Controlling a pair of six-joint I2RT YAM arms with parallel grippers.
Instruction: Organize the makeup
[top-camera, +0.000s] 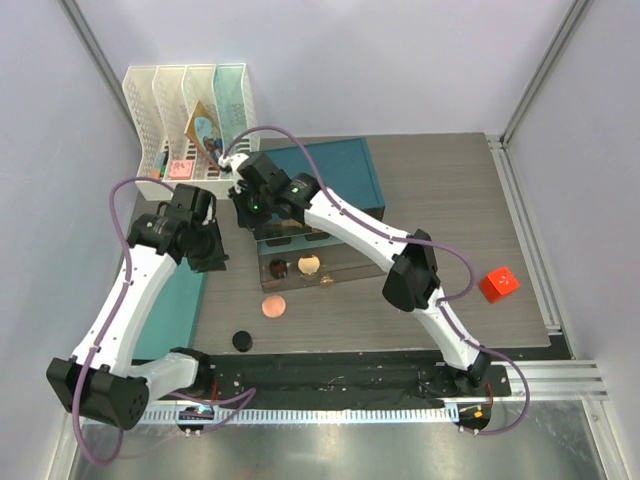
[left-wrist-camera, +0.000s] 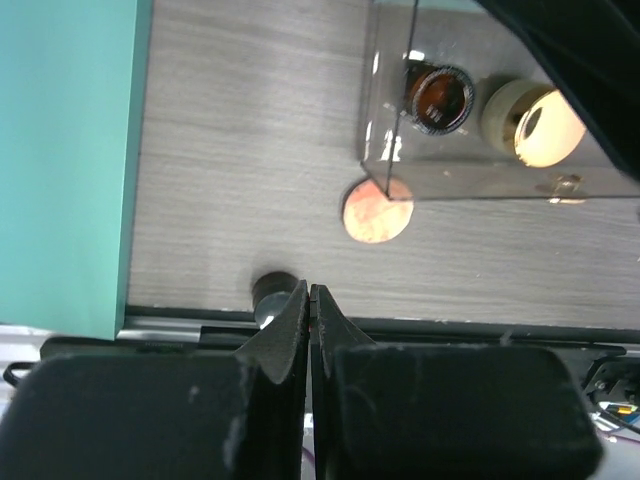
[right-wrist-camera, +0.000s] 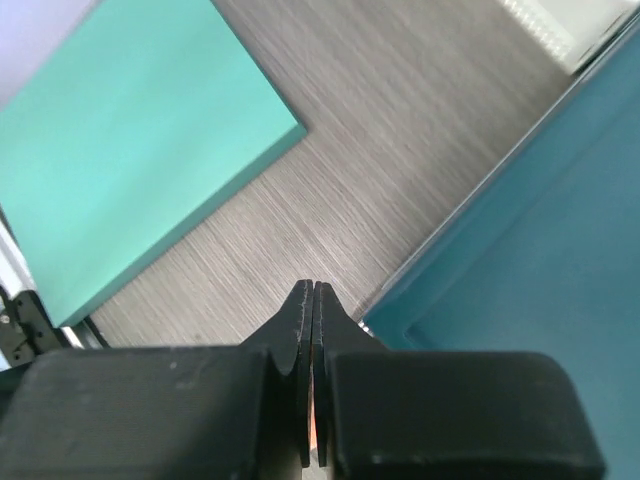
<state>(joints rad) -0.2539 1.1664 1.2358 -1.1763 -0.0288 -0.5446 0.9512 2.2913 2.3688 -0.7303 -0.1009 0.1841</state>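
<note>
While left gripper (left-wrist-camera: 309, 290) and right gripper (right-wrist-camera: 313, 288) hang clenched and empty, clear organizer (left-wrist-camera: 385, 150) at the middle of the tabletop (top-camera: 450, 200) houses two makeup pieces (left-wrist-camera: 438, 97); pink compact (top-camera: 273, 306) and black jar (top-camera: 241, 341) lie loose toward the near edge, probably unsorted.

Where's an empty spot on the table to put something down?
The biggest bare patch of table is at the back right, between the teal tray and the red cube. A smaller strip lies along the front, right of the black jar. It is crowded around the clear organizer and pink compact.
</note>
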